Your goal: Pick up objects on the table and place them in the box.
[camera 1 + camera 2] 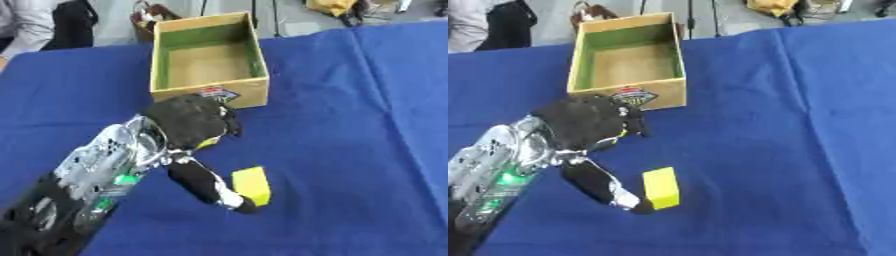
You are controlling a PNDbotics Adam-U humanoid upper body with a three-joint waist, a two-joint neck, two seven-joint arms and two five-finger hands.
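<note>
The box [208,60] stands just past the left hand [191,120], its near wall in the way. The yellow block [661,187] sits below the hand. Bare cloth [350,140] lies open to its right.

A deep blue cloth covers the surface [367,125]. The open box [208,55] shows tan cardboard walls, green along the inner sides, with a red, white and blue label [218,93] on its front. The left robot hand [194,122] is black (its forearm silver, with green lights), beside a bright yellow block [251,185].
</note>
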